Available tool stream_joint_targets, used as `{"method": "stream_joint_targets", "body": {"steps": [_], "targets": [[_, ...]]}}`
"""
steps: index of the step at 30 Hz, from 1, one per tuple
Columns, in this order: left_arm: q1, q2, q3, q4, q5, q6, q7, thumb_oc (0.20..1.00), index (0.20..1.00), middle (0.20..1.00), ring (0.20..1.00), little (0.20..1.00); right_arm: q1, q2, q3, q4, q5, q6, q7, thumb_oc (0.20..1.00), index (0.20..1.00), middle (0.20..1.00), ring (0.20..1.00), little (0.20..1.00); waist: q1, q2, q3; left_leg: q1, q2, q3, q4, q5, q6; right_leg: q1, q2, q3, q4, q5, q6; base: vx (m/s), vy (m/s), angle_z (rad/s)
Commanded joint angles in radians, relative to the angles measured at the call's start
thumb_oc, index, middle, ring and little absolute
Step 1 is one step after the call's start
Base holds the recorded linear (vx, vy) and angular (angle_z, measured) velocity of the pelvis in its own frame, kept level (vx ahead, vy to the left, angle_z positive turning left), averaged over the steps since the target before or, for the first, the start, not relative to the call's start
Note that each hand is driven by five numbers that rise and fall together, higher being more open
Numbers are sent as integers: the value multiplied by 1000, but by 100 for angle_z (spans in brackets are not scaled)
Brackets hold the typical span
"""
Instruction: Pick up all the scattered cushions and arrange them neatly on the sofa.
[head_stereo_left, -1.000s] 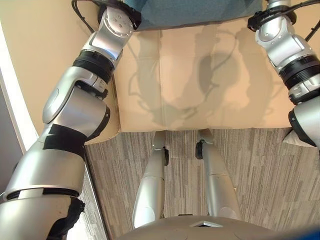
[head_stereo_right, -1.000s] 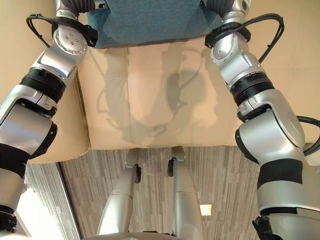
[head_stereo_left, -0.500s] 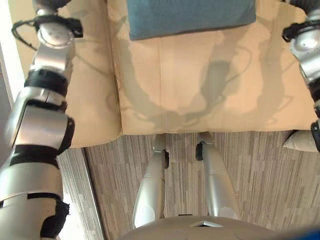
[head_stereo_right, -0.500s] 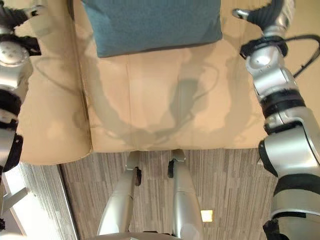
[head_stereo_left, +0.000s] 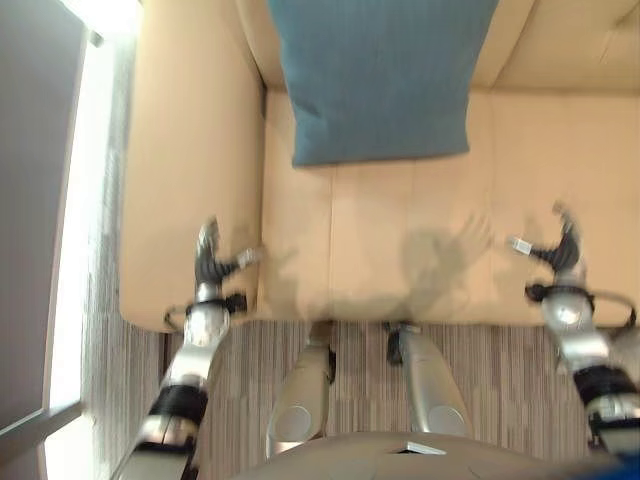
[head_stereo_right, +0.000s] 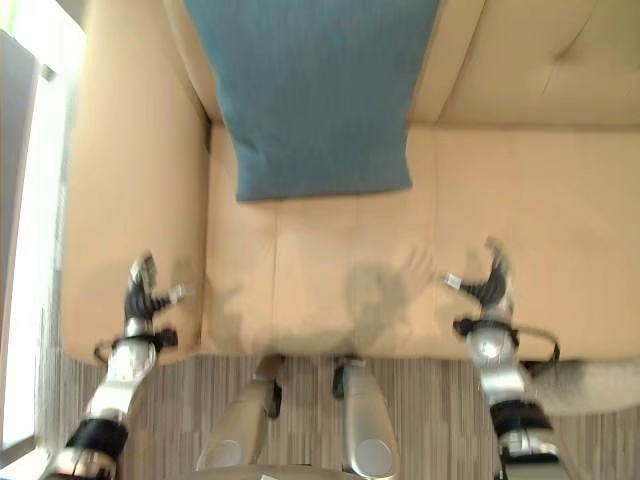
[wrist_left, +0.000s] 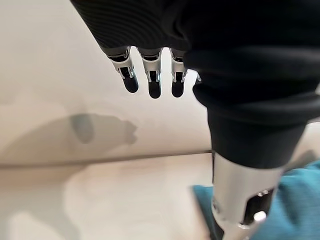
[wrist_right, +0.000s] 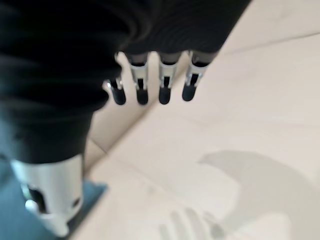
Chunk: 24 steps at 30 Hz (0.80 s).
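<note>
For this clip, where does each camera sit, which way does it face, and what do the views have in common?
Left eye view: head camera, looking down on the beige sofa and blue cushion; left hand and right hand show.
Right eye view: same head, same scene, slightly offset.
Left wrist view: along the left hand's straight fingers toward the sofa.
Right wrist view: along the right hand's straight fingers, over the seat.
All four share the blue cushion and the sofa.
</note>
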Motion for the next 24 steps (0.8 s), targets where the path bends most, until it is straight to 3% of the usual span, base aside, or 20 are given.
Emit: {"method": "stream_joint_targets", "body": {"steps": [1, 12, 22, 24], "targets": [[-62, 37, -41, 108, 86, 3, -72, 1000, 1000, 1000, 1000, 1000, -44, -3, 40, 63, -53, -28, 48, 1000, 1000, 1000, 1000, 1000, -2, -47, -53, 71, -20, 44, -4, -94, -4, 156, -19, 2, -242, 86, 75, 26, 12, -4], [-68, -49, -105, 581, 278, 53, -95, 1000, 1000, 1000, 1000, 1000, -3, 86, 174, 416, -133, -8, 98, 1000, 1000, 1000, 1000, 1000, 7, -45, -119, 274, -5, 70, -4, -151, 13, 348, -2, 25, -228, 31, 64, 24, -4, -6], [-52, -80, -87, 705, 298, 86, -107, 1000, 1000, 1000, 1000, 1000, 17, 119, 163, 591, -116, 24, 110, 1000, 1000, 1000, 1000, 1000, 0, -46, -128, 354, 12, 67, -4, -163, 10, 431, 20, 53, -229, 1, 45, -7, -47, -4], [-73, -82, -111, 704, 311, 89, -111, 1000, 1000, 1000, 1000, 1000, 10, 119, 168, 620, -105, 32, 111, 1000, 1000, 1000, 1000, 1000, 5, -67, -90, 293, -16, 43, 155, -217, 11, 411, 3, 64, -217, 13, 41, -286, -4, 20]]}}
